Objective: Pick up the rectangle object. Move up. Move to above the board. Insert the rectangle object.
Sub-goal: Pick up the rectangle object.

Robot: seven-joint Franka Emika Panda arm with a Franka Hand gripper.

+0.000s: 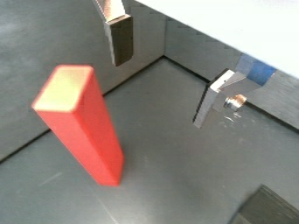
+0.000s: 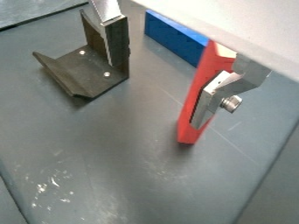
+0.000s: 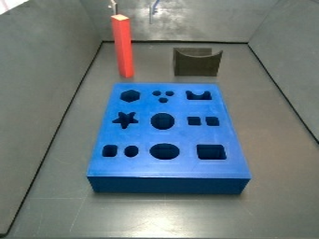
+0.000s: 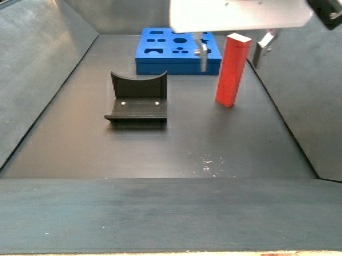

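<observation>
The rectangle object (image 3: 122,46) stands upright on the dark floor, clear of the board (image 3: 169,131) and beyond one of its far corners in a side view. In another side view the bar (image 4: 233,69) rises near the board's (image 4: 170,49) near right corner, with the fixture (image 4: 136,100) well apart to its left.

The gripper (image 4: 233,47) hangs over the top of the bar, its jaws set wide apart and holding nothing. In a wrist view one finger (image 2: 215,96) lies close against a side face of the rectangle object (image 2: 201,90); whether it touches cannot be told. The opposite finger (image 2: 114,33) stands well clear of the bar, in front of the fixture (image 2: 79,70). The gripper's midpoint (image 2: 163,66) thus falls on open floor beside the bar, not on it.

In the remaining wrist view the rectangle object (image 1: 80,122) appears outside the jaw gap, beside the finger (image 1: 121,37), while the second finger (image 1: 215,98) is further off; the gripper centre (image 1: 167,72) lies over bare floor. A corner of the fixture (image 1: 256,69) shows below that second finger, and floor and wall show behind the bar.

The board's cut-outs are all unfilled in the side view.
</observation>
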